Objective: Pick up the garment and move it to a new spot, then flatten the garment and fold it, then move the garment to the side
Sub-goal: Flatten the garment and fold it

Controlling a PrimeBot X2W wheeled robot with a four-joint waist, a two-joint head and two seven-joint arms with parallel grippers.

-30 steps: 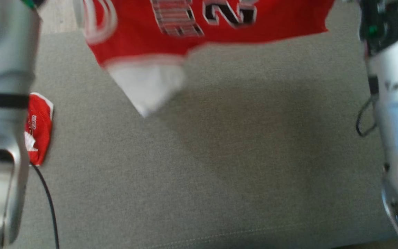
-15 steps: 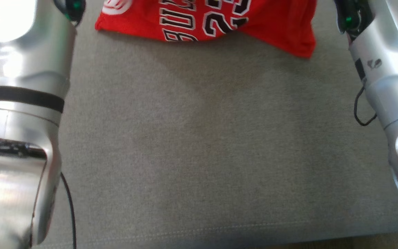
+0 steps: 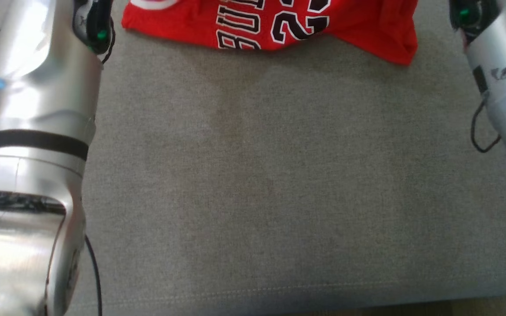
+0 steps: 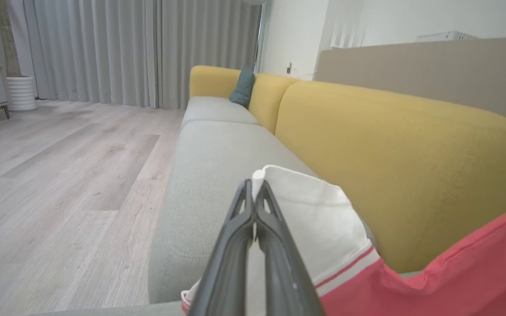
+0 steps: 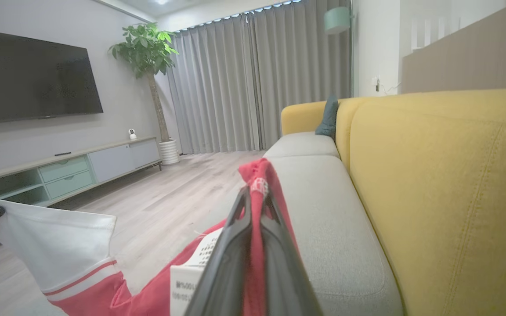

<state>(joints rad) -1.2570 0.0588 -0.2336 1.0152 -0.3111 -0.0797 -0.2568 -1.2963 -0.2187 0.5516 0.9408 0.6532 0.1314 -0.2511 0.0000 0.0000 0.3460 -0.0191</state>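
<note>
Head camera looks steeply down at the grey sofa seat (image 3: 253, 175); both wrist cameras skim low along it, yellow backrest (image 4: 389, 153) at three o'clock.

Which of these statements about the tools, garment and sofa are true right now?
1. The left tool is shut on a white part of the garment. True.
2. The right tool is open and empty. False: it is shut on the garment's red fabric.
3. The sofa has a yellow backrest. True.
4. The garment is blue. False: it is red with black-and-white lettering.
5. A teal cushion sits at the sofa's far end. True.
</note>
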